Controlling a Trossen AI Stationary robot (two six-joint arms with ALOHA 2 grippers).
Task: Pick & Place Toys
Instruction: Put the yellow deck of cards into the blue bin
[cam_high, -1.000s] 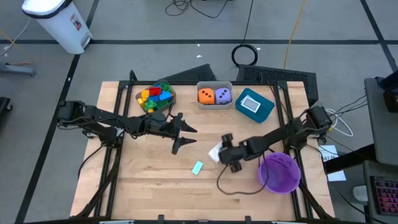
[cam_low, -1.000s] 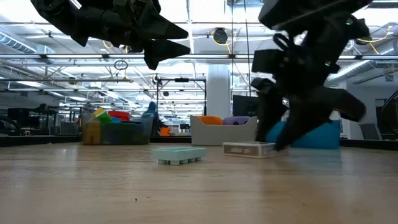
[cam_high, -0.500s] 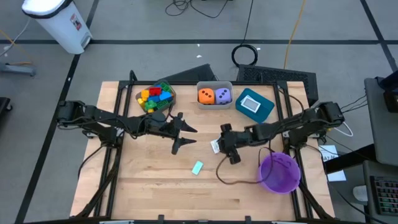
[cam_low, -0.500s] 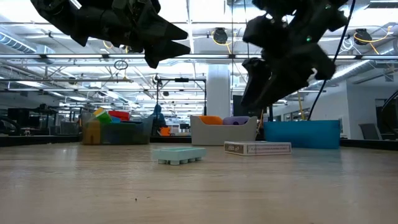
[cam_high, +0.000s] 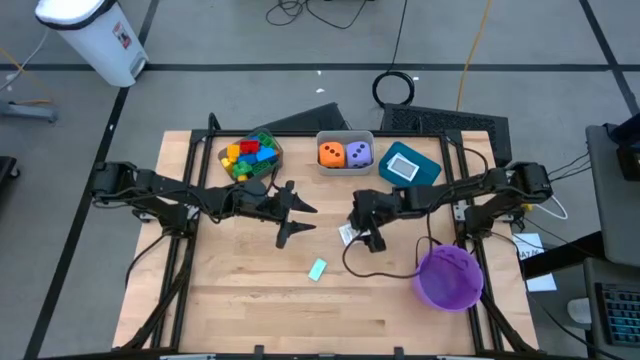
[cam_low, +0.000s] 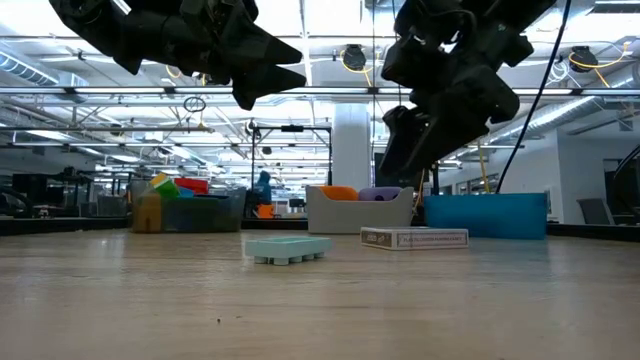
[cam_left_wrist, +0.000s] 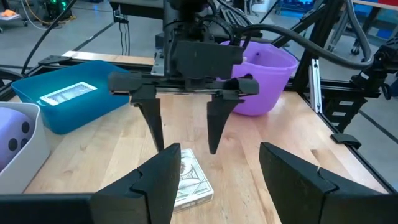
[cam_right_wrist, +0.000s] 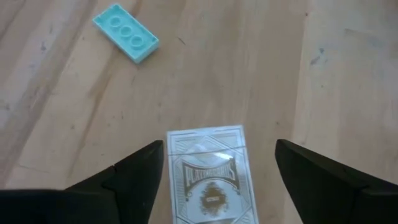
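A white-blue card deck (cam_high: 346, 236) lies flat on the table; it also shows in the right wrist view (cam_right_wrist: 211, 174) and the low view (cam_low: 414, 238). My right gripper (cam_high: 362, 232) hangs open above it, its fingers pointing down on either side of the deck and clear of it (cam_left_wrist: 185, 147). A teal block (cam_high: 317, 269) lies flat nearer the front edge (cam_right_wrist: 126, 40). My left gripper (cam_high: 298, 222) is open and empty, raised above the table left of the deck.
Along the far edge stand a brown bin (cam_high: 250, 156) of coloured blocks, a grey bin (cam_high: 345, 153) with an orange and a purple die, and a teal bin (cam_high: 409, 168) holding a card. A purple bowl (cam_high: 448, 277) stands at the front right. A black cable trails beside the bowl.
My right gripper has risen from the table beside the card deck and gone a little toward the far edge, and now hangs above the deck. The deck stays flat on the table.
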